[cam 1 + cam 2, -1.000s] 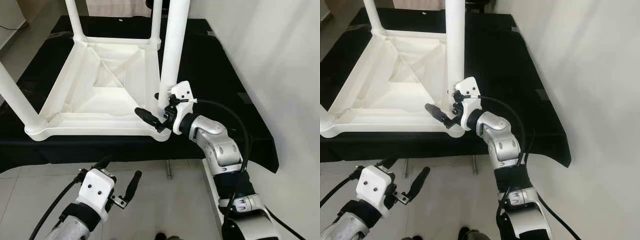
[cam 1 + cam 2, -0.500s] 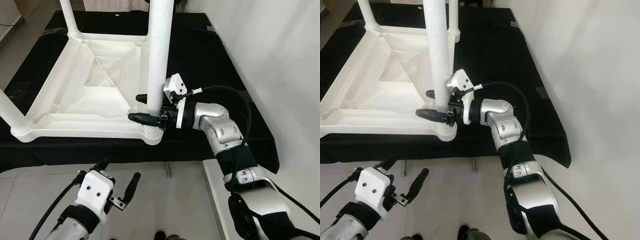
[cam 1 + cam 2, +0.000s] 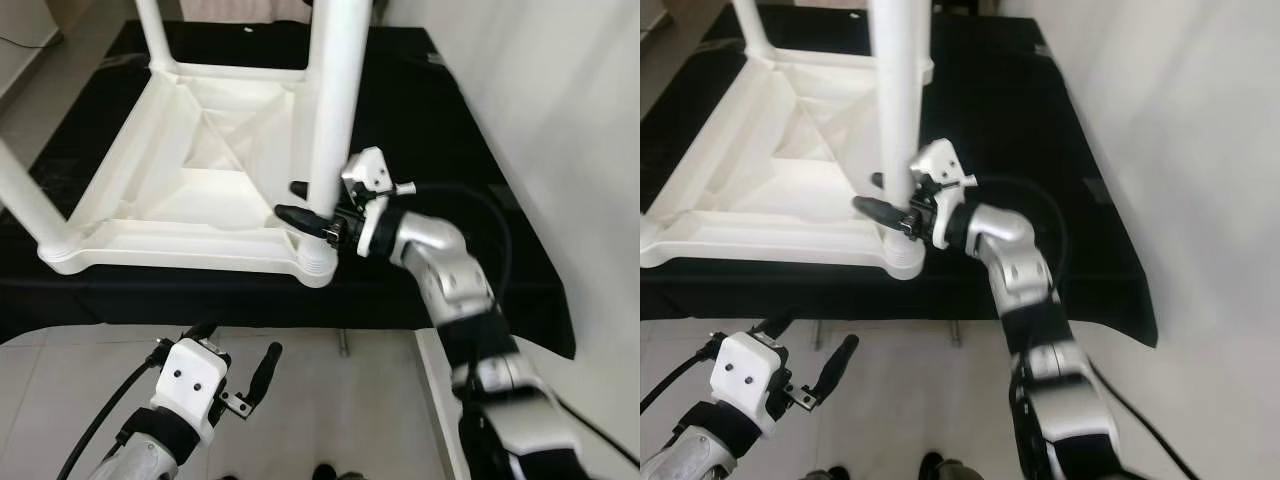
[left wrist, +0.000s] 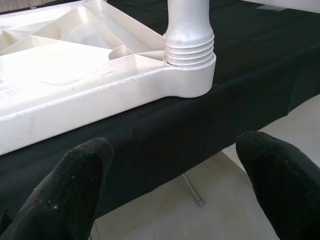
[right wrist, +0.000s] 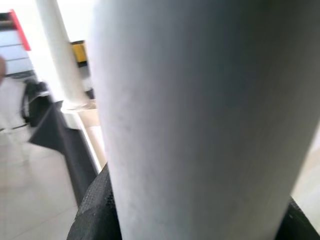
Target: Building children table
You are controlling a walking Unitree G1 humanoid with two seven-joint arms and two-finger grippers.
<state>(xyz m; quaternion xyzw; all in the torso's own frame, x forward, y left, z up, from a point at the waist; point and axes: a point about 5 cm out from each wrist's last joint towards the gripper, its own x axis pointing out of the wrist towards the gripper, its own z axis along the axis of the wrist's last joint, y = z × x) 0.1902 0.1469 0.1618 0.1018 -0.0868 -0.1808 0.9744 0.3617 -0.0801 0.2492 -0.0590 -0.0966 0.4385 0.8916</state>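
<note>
Two right gripper (image 3: 308, 205) fingers apparently clamped around table (image 3: 190, 190) leg (image 3: 335, 110); left gripper (image 3: 232, 352) idle, open.

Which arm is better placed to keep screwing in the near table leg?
Right, probably. The right gripper already clasps the leg just above its socket; the left gripper hangs open below the table edge.

Open floor (image 3: 330, 400) lies before the black-draped platform (image 3: 450, 130); upright white legs (image 3: 335, 110) and the right-hand wall (image 3: 560, 100) block passage.
</note>
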